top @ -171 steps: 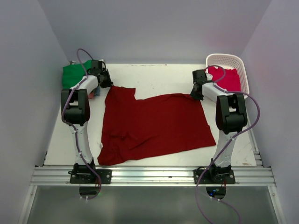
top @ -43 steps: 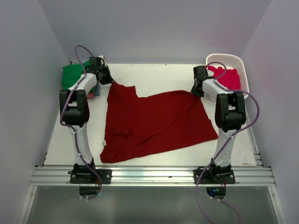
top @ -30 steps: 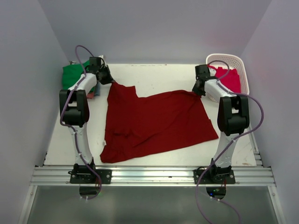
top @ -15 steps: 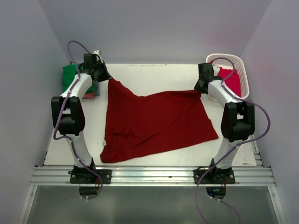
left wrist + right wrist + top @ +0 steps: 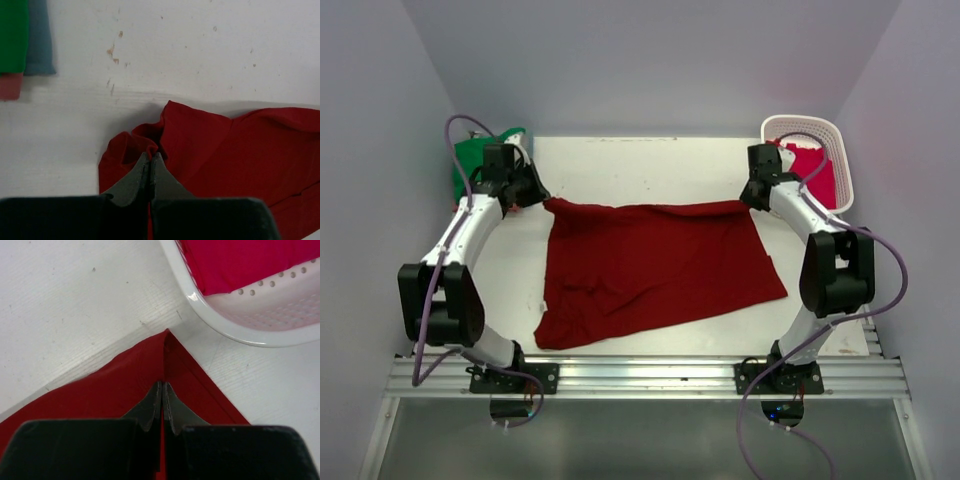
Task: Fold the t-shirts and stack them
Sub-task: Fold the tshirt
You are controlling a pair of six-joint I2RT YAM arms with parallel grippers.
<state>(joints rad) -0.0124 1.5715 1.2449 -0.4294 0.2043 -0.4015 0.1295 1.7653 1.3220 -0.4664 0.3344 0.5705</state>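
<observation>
There are no words, numbers, labels or signs to read in any of the views (the little brown specks on the tabletop [image 5: 200,60] are only stains, not letters).
</observation>
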